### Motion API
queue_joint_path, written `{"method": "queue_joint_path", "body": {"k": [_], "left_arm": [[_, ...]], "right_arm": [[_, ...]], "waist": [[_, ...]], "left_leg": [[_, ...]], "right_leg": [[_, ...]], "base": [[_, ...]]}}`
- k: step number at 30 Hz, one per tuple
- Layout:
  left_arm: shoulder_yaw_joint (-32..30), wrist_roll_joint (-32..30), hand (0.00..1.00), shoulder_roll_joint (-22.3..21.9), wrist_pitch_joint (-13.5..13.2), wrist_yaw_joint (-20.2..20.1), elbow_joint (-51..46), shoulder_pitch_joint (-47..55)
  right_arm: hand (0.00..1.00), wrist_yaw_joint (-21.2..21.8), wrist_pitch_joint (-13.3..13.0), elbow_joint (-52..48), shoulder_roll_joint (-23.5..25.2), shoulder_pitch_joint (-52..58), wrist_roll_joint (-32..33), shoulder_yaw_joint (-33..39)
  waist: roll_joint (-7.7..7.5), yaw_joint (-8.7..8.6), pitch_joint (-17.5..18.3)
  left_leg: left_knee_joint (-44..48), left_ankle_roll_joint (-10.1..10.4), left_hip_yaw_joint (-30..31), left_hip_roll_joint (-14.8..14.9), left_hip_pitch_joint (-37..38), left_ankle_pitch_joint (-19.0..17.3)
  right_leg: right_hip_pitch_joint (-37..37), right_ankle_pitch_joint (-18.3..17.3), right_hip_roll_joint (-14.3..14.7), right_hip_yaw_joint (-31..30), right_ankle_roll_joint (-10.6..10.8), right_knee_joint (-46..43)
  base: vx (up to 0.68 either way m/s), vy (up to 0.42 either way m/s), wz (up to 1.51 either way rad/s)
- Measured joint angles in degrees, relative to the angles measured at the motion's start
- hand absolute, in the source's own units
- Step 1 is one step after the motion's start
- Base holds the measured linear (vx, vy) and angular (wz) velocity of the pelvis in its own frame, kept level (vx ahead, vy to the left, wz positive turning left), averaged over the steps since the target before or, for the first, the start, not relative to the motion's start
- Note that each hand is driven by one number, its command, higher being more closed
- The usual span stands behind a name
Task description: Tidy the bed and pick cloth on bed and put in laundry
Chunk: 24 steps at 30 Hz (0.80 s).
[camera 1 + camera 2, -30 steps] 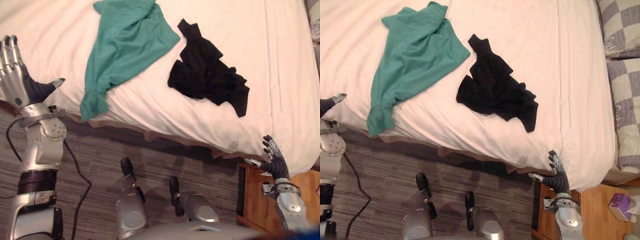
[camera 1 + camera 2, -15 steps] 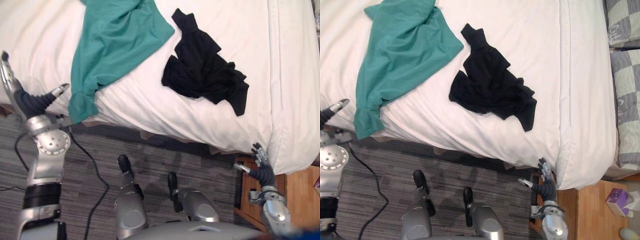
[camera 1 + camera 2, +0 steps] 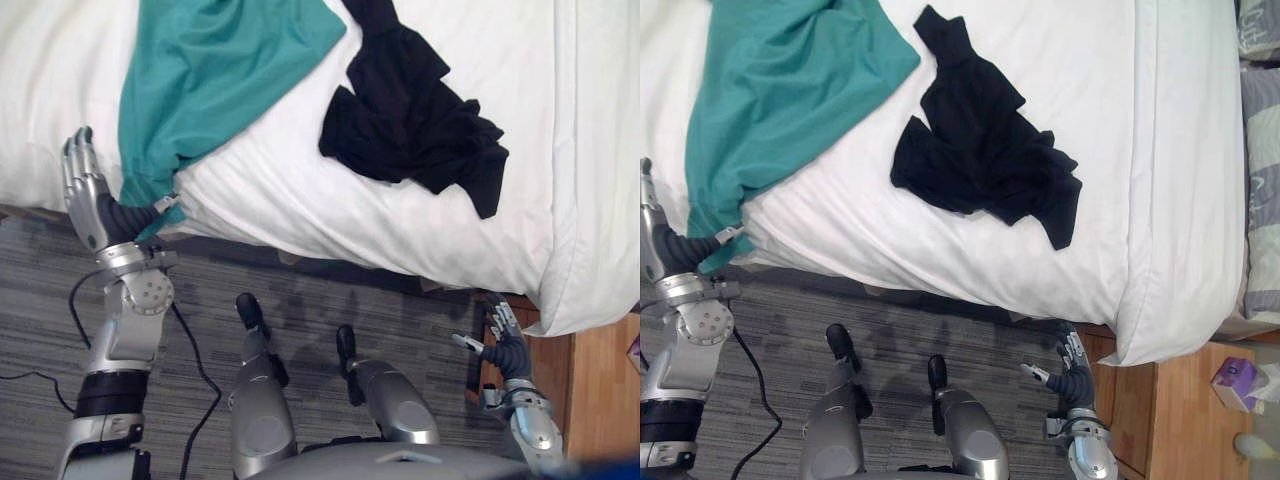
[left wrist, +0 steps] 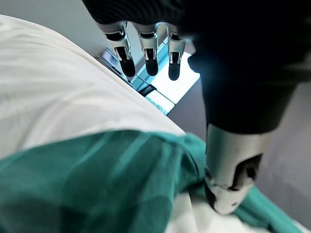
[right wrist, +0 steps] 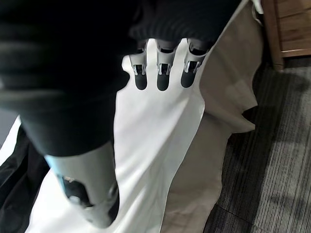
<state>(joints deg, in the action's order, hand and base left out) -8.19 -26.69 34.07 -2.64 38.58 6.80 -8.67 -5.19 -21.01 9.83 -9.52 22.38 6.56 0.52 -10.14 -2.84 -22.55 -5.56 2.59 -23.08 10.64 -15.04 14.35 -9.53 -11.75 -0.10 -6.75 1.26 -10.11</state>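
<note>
Nearest the robot, the left hand [image 3: 95,195] is held upright at the edge of the bed [image 3: 330,215], above the grey carpet [image 3: 300,300]. Its fingers [image 4: 148,48] are stretched straight and its thumb [image 4: 228,184] is spread well apart from them, so nothing is gripped. The thumb tip is seen just at the hanging hem of the green cloth [image 3: 215,80]; whether the cloth is actually touched cannot be told. From that hem the green cloth is spread up and away from the left hand across the white sheet, with its lower end draped over the bed's edge.

The right hand [image 3: 508,350] is held low at the bed's other corner, beside a wooden bedside cabinet [image 3: 595,390]. Its fingers are likewise straight and relaxed, the thumb is set apart, and nothing is held. Past its fingertips the white sheet and a beige bed skirt [image 5: 214,145] are seen, apart from the hand.

Farther on, the black cloth [image 3: 415,125] is found crumpled on the sheet, between the two hands and well beyond both, just beside the green cloth but not on it. Beyond the right hand, checked pillows [image 3: 1262,220] are laid at the head of the bed, and a small purple box [image 3: 1230,385] is seen on the wooden cabinet
</note>
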Motion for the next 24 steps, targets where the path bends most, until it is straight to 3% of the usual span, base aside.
{"method": "queue_joint_path", "body": {"k": [3,13,14,24], "left_arm": [[1.7,-0.7,0.0,2.5,2.2,-1.0,2.0,-1.5],[4.0,3.6,0.0,2.9,3.6,1.9,6.0,-3.3],[4.0,3.5,1.0,2.9,3.7,2.7,5.9,-3.4],[3.5,8.1,1.0,2.7,5.5,6.4,-1.7,-3.5]], "right_arm": [[0.0,0.0,-0.9,0.0,-0.1,-0.1,0.1,0.0],[0.0,-0.3,-1.8,-0.2,-0.1,-1.8,1.9,0.0],[0.0,-0.3,-1.8,-0.2,-0.1,-2.3,1.9,0.0],[0.0,-1.8,-1.7,-8.5,-0.7,-1.7,1.8,-0.5]], "waist": [[1.55,-0.11,-1.0],[2.6,-0.97,-4.3],[2.87,-1.02,-4.5],[4.86,-0.69,-5.7]], "left_leg": [[0.0,0.0,-0.1,0.0,0.0,0.0],[0.0,-0.5,-0.4,-0.5,-2.6,0.5],[0.0,-0.5,-0.5,-0.6,-3.0,0.5],[0.0,-0.8,-0.7,-0.5,-5.2,1.0]], "right_leg": [[-0.3,0.0,0.0,0.0,0.0,-0.2],[-6.1,-2.1,-0.4,-0.2,0.6,-5.4],[-6.8,-2.3,-0.4,-0.2,0.5,-5.9],[-9.1,-2.4,-0.4,-0.1,0.5,-7.4]], "base": [[0.0,-0.002,-0.03],[-0.02,0.003,-0.01],[0.0,0.0,0.0],[0.0,0.0,0.0]]}}
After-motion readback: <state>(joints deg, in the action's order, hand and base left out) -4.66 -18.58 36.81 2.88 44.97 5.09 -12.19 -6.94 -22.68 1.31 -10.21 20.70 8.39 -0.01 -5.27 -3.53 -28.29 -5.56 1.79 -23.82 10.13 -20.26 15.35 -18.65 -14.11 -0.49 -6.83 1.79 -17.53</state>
